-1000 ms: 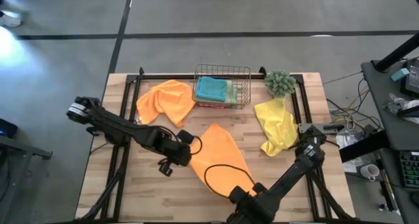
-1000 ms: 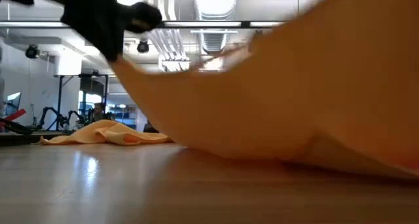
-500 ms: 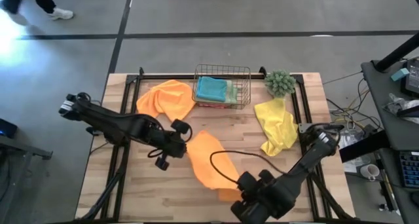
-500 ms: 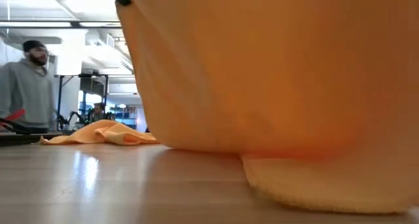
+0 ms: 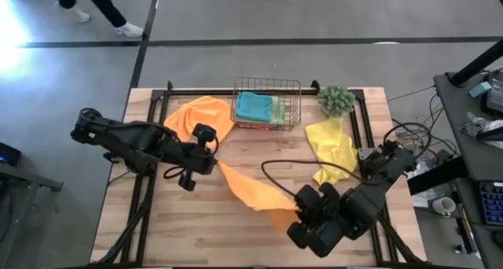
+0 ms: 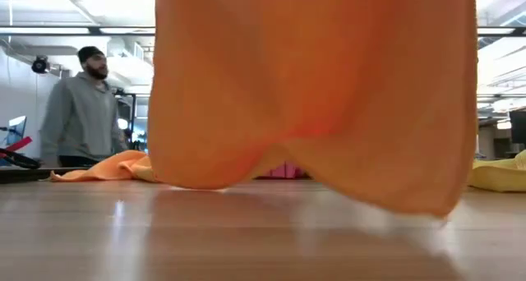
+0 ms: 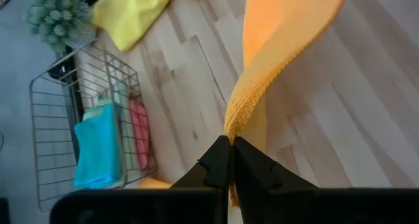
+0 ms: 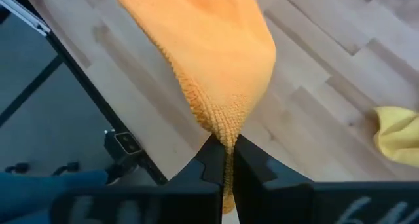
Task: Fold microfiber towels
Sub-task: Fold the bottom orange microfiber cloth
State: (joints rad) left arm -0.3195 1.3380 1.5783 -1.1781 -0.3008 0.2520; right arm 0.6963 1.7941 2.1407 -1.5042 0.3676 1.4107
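An orange microfiber towel (image 5: 255, 194) hangs stretched between my two grippers above the middle of the table. My left gripper (image 5: 217, 164) is shut on its left end and my right gripper (image 5: 292, 219) is shut on its right end. In the low view the orange towel (image 6: 312, 92) hangs as a wide sheet, its lower edge just above the wood. A second orange towel (image 5: 200, 119) lies crumpled at the far left. A yellow towel (image 5: 332, 151) lies crumpled at the right. Teal (image 5: 253, 106), green and pink towels lie in the wire basket (image 5: 267, 102). My left gripper pinches a corner of the orange towel (image 7: 233, 127) between its two fingers, slanting down from the table's left. The cloth runs away from the fingers toward my right gripper. My right gripper pinches another corner (image 8: 226, 137) between its fingers, slanting down. The towel hangs between both holds, clear of the table.
A small green fuzzy plant (image 5: 335, 100) stands at the far right beside the basket. A person (image 6: 82, 108) stands in the room beyond the table's far left. Bare wood shows along the near edge (image 5: 196, 237) and the near left.
Both grippers have risen with the orange towel, and my left gripper has drawn toward the table's far left. The towel, which lay partly on the wood, is lifted clear and now hangs spread between the two holds. A person has walked into the room behind.
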